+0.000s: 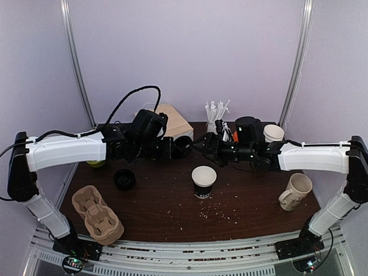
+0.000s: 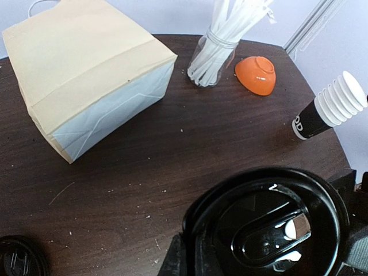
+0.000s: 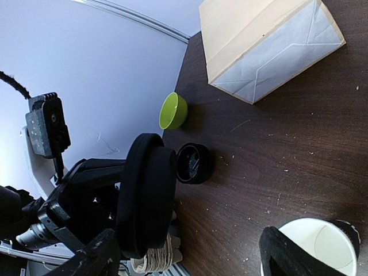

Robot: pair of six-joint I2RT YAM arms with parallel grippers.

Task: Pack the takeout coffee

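Note:
The takeout coffee cup [image 1: 203, 181], black outside and white inside, stands lidless at the table's middle; its rim [image 3: 319, 244] shows behind one right finger in the right wrist view. Behind the cup and above the table, my left gripper [image 1: 175, 148] is shut on a black plastic lid [image 2: 270, 224]. Two dark fingers show at the lid's edge. My right gripper [image 1: 208, 148] faces it, open, its jaws wide apart. In the right wrist view the held lid [image 3: 146, 195] is edge-on, close to one right finger [image 3: 98, 253].
A second black lid [image 1: 124, 179] lies left of the cup. Pulp cup carriers [image 1: 98, 215] sit front left and a cream mug [image 1: 295, 191] front right. At the back are a paper bag [image 1: 172, 121], straws [image 1: 215, 115], stacked white cups [image 1: 273, 133], an orange bowl [image 2: 257, 75] and a green bowl [image 3: 173, 110].

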